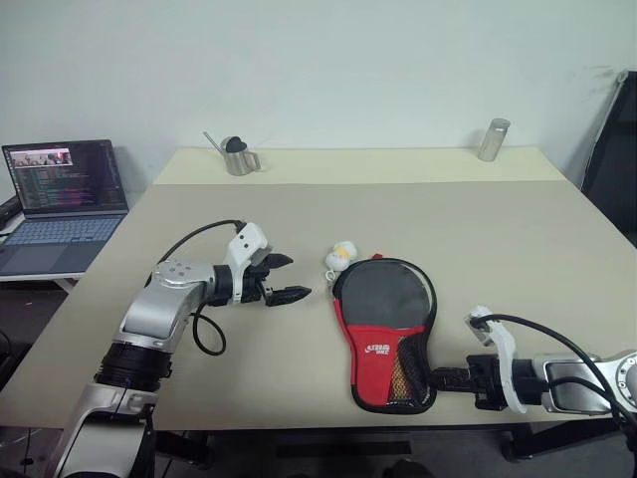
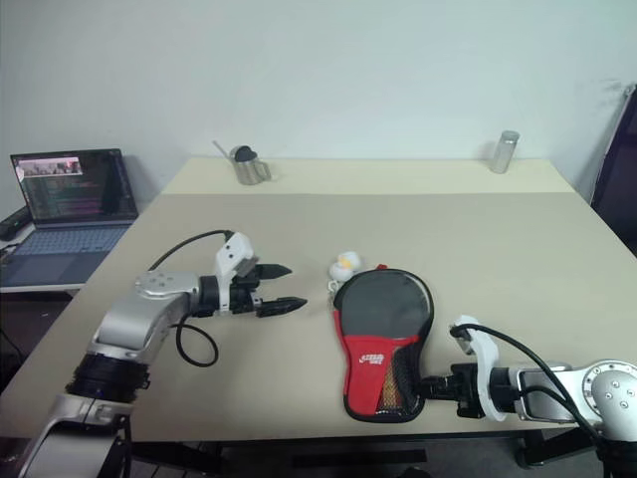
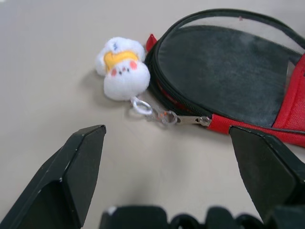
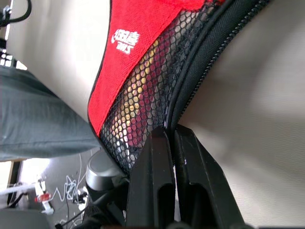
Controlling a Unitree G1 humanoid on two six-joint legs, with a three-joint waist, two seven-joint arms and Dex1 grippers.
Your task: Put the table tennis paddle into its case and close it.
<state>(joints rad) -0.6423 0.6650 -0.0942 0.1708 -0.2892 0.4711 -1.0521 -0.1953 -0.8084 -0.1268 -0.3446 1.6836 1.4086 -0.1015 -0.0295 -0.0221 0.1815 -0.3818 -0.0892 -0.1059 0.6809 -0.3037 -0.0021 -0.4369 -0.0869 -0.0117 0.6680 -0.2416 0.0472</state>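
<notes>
Case (image 1: pixel 386 334) flat on the surface (image 1: pixel 518 259), right gripper (image 1: pixel 445 379) pinched closed on its zipper edge, left gripper (image 1: pixel 284 279) wide open beside plush charm (image 1: pixel 340 257).

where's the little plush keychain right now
The plush keychain lies on the table against the round top edge of the case, clipped to its zipper pull, just ahead of the open left gripper.

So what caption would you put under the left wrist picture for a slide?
Open left gripper faces the case, whose zipper pull carries a small plush charm lying on the table.
</notes>
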